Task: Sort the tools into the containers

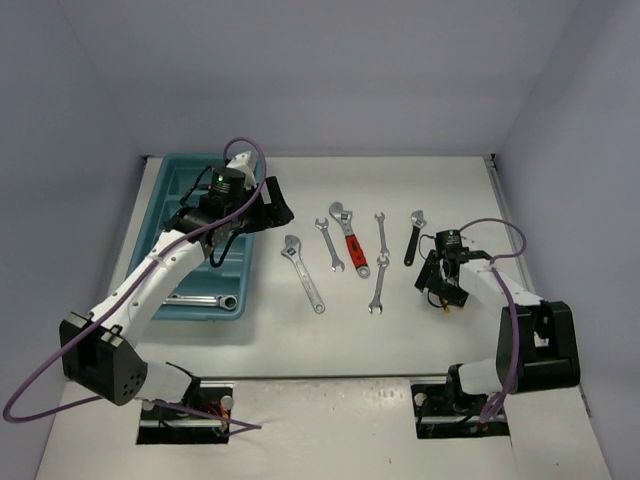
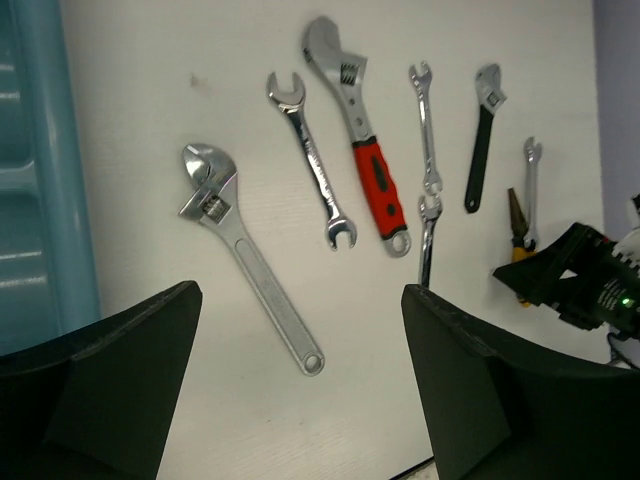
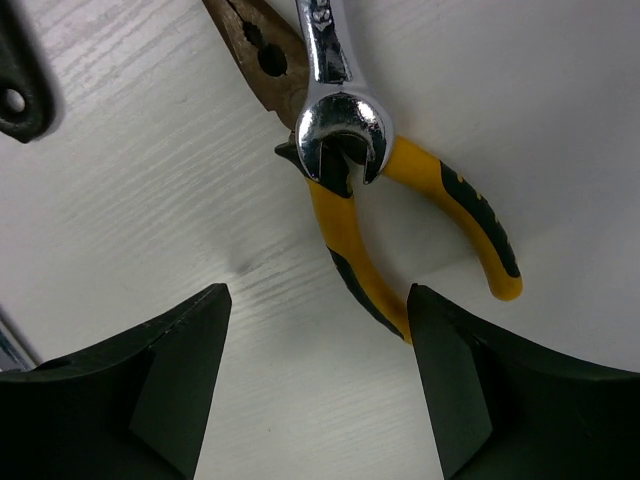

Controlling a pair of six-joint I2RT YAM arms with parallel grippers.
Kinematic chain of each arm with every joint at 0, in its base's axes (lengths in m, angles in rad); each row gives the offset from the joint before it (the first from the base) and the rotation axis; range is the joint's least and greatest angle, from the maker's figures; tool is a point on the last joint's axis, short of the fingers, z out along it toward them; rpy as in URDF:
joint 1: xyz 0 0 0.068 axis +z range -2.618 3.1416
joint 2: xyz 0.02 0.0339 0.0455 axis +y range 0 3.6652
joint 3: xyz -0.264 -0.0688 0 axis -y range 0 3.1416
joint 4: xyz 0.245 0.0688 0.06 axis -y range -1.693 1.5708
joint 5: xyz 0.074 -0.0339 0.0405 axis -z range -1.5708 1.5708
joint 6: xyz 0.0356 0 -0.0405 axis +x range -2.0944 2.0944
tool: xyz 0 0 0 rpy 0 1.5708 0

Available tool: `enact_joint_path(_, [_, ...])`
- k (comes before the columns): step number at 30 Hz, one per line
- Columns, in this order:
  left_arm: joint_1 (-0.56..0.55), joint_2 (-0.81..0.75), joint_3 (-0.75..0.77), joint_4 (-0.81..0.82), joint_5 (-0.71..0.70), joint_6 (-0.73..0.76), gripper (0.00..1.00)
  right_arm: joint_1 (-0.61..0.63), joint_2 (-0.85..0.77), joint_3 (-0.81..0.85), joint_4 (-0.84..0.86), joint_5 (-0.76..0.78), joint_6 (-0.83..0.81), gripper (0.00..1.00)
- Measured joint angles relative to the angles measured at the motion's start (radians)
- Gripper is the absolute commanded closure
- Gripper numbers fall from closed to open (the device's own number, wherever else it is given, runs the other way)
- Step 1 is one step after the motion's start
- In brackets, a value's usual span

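The teal-blue tray (image 1: 170, 215) lies at the left, with one silver wrench (image 1: 205, 298) in its near compartment. My left gripper (image 1: 270, 205) is open and empty above the tray's right edge. Its wrist view shows its jaws (image 2: 300, 300) wide apart over the table, a silver adjustable wrench (image 2: 250, 255), an open-end wrench (image 2: 312, 160) and a red-handled wrench (image 2: 360, 140). My right gripper (image 1: 440, 288) is open and empty, low over yellow-handled pliers (image 3: 345, 235). A small silver wrench's head (image 3: 340, 120) lies across the pliers.
On the table between the arms lie two slim wrenches (image 1: 380, 235) (image 1: 377, 290) and a black adjustable wrench (image 1: 414, 236). The tray's edge (image 2: 45, 170) shows at the left of the left wrist view. Walls close in the table's left, right and far sides.
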Motion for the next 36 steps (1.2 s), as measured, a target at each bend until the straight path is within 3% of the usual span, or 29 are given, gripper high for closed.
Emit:
enact_joint_path(5, [-0.019,-0.061,-0.109,-0.041,-0.012,0.017,0.21,-0.007,0.034,-0.024,0.049,-0.022,0.005,0.35])
enact_joint_path(7, [-0.027,-0.08,-0.137,-0.046,-0.012,0.018,0.21,-0.007,0.039,-0.024,0.071,-0.027,0.002,0.4])
enact_joint_path(13, [-0.043,-0.104,-0.165,-0.055,-0.015,0.017,0.21,0.008,0.051,-0.022,0.126,-0.043,-0.019,0.81])
enact_joint_path(17, [-0.051,-0.105,-0.165,-0.055,-0.017,0.018,0.21,0.069,0.059,-0.023,0.151,-0.055,-0.015,1.0])
enact_joint_path(27, [-0.073,-0.101,-0.163,-0.052,-0.018,0.027,0.21,0.217,0.043,-0.017,0.165,-0.074,-0.022,1.0])
enact_joint_path(36, [-0.129,-0.092,-0.148,0.019,0.041,0.055,0.21,0.258,-0.208,0.125,0.134,-0.191,-0.132,1.0])
